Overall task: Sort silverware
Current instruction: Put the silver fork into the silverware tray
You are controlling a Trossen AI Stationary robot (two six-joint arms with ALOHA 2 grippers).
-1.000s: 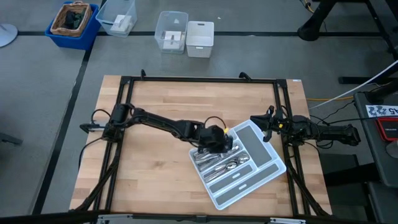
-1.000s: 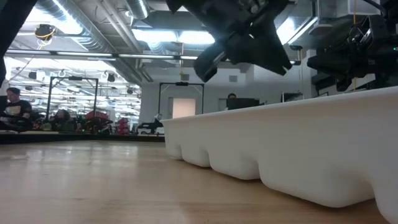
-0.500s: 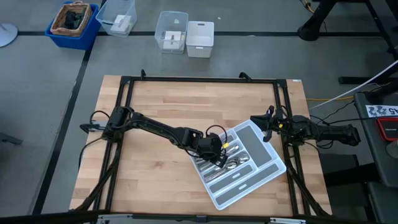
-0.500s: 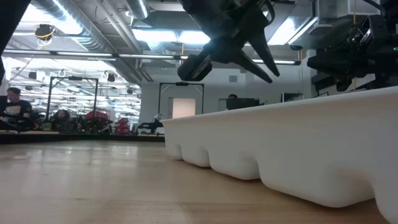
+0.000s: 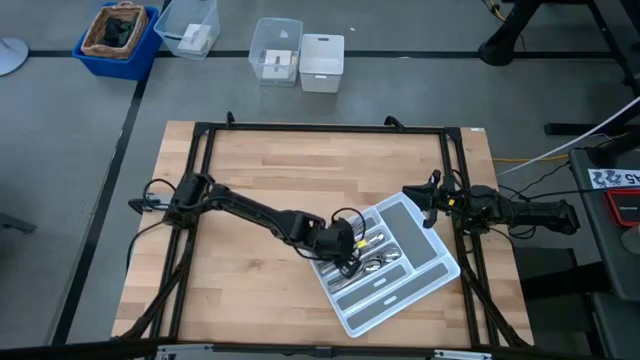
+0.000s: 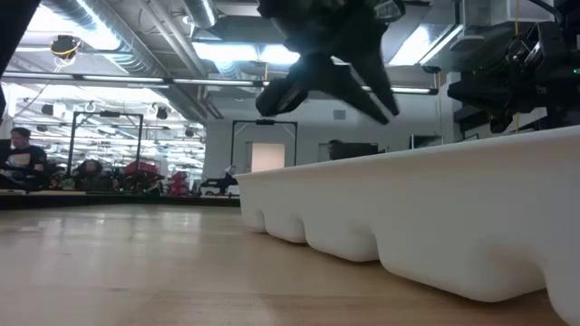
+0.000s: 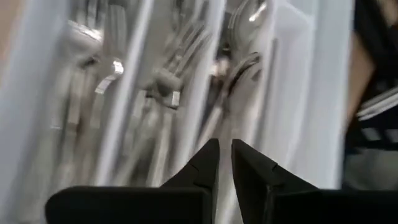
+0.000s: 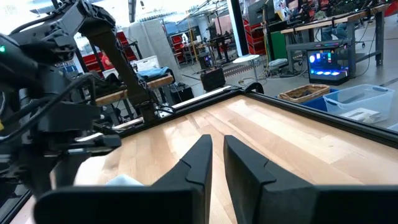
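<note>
We see the silverware (image 5: 358, 262) lying in the long compartments of the white tray (image 5: 432, 268) on the worktop (image 5: 250, 180); none lies loose on the wood, so we judge most of the sorting done, although some pieces look mixed. The left gripper (image 7: 224, 163) hangs low over the tray, fingers nearly closed and empty. The right gripper (image 8: 214, 157) waits at the right edge, fingers also nearly closed and empty. The tray sits near the right frame rail; the left side offers wide free room.
</note>
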